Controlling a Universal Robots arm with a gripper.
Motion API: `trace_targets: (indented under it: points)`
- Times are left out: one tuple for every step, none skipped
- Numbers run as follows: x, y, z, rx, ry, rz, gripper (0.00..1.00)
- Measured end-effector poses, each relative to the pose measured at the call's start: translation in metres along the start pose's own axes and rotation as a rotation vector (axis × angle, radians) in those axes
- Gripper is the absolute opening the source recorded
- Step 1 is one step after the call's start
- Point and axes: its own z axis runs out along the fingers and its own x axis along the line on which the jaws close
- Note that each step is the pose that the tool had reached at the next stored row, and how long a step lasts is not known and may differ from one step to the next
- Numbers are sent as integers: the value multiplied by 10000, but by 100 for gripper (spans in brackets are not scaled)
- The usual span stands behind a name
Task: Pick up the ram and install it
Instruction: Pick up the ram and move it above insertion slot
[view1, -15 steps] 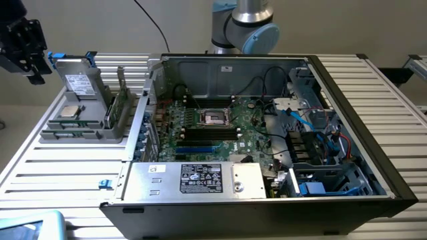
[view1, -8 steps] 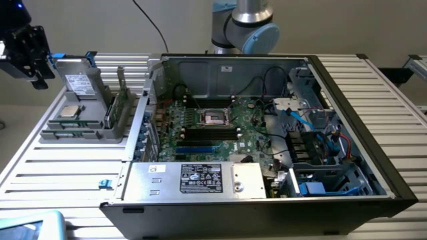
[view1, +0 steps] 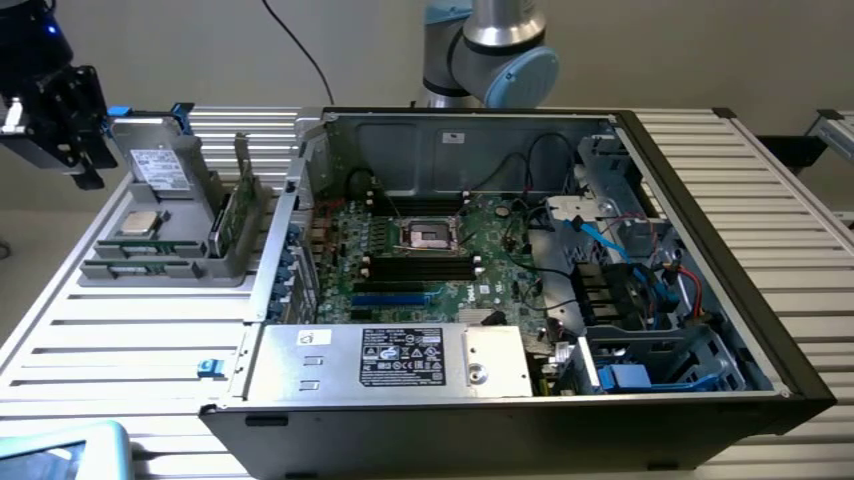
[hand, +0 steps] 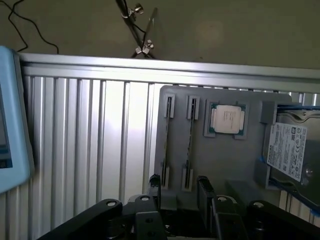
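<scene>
The ram (view1: 230, 222) is a thin green stick standing on its long edge in a grey holder (view1: 160, 268) at the exterior view's left, beside the open computer case. The wrist view shows the ram (hand: 190, 142) edge-on, as a thin dark line in one of the holder's (hand: 220, 165) two slots. My gripper (view1: 83, 165) hangs above the holder's far left corner, apart from the ram. In the wrist view the gripper (hand: 180, 187) is open, its black fingers (hand: 155, 186) bracketing the slot ends with nothing between them.
The holder also carries a CPU (hand: 227, 120) and a hard drive (hand: 287, 150). Inside the case (view1: 441, 140) lies the motherboard (view1: 501, 260) with black memory slots (view1: 420, 265), blue slots (view1: 398, 297) and cables. A light blue object (hand: 10, 125) lies on the slatted table (hand: 90, 140).
</scene>
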Motion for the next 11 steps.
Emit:
trace_targets:
  points:
    - [0,-1,18,0,-1,8,43]
    - [-1,-2,36,0,0,18,43]
    - [-1,-3,55,0,0,32,43]
    - [-1,-4,73,0,-1,49,43]
    - [-1,-5,92,0,0,71,43]
    - [-2,-6,110,-1,0,94,43]
    - [-1,-7,128,-3,0,119,43]
    - [-1,-9,146,-2,0,145,43]
    - [0,-11,164,-3,0,171,43]
    - [1,-13,182,-3,0,196,43]
    - [3,-14,201,-3,0,222,43]
